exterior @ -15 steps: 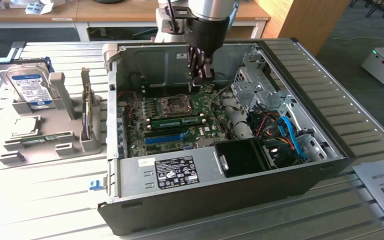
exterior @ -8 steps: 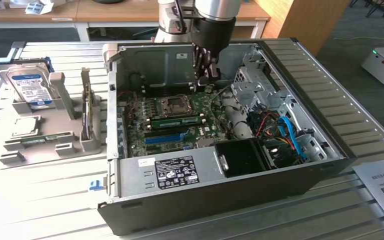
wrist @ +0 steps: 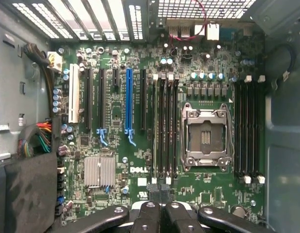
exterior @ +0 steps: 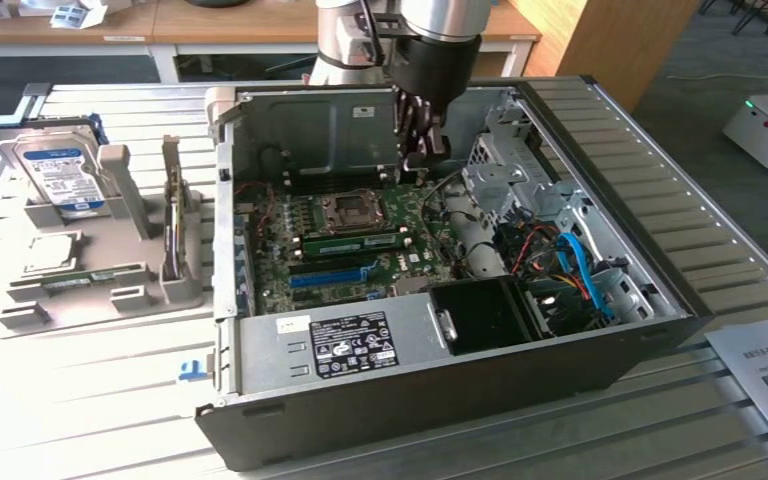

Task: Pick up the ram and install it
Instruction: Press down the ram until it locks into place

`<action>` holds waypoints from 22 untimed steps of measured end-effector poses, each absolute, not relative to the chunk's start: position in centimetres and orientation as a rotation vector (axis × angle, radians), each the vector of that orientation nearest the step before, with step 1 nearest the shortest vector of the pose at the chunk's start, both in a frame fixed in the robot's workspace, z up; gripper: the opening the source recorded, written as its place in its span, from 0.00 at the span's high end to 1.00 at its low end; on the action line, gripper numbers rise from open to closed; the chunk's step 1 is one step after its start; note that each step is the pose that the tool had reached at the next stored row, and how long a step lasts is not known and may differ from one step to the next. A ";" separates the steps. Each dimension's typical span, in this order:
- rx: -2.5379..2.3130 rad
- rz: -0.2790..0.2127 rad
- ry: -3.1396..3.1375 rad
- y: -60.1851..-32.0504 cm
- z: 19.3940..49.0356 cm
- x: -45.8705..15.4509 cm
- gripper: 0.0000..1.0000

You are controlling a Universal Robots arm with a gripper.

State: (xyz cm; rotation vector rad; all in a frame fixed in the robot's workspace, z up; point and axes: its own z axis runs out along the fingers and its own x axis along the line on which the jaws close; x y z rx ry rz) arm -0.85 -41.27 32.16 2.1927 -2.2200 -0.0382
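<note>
A green ram stick (exterior: pixel 351 243) sits in a slot on the motherboard, between the CPU socket (exterior: pixel 351 208) and the long blue slot (exterior: pixel 337 275). My gripper (exterior: pixel 418 150) hangs over the back part of the open computer case, above and behind that stick and apart from it. In the wrist view its black fingers (wrist: pixel 149 216) are pressed together with nothing between them, looking down on the black memory slots (wrist: pixel 165 126) beside the CPU socket (wrist: pixel 205 136). Another green stick (exterior: pixel 91 278) lies in the grey holder outside the case.
The case walls (exterior: pixel 598 120) ring the motherboard. A drive cage and blue cables (exterior: pixel 578 265) fill the side towards the exterior view's right. On the exterior view's left, the grey holder (exterior: pixel 177 280) carries a silver hard drive (exterior: pixel 57 170) and an upright card (exterior: pixel 171 195).
</note>
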 end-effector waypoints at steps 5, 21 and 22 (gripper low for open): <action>2.193 -0.038 -2.220 -41.3 32.2 -0.4 0.90; 2.193 -0.038 -2.220 -41.3 32.0 0.3 0.90; 2.193 -0.038 -2.220 -41.3 32.0 0.3 0.90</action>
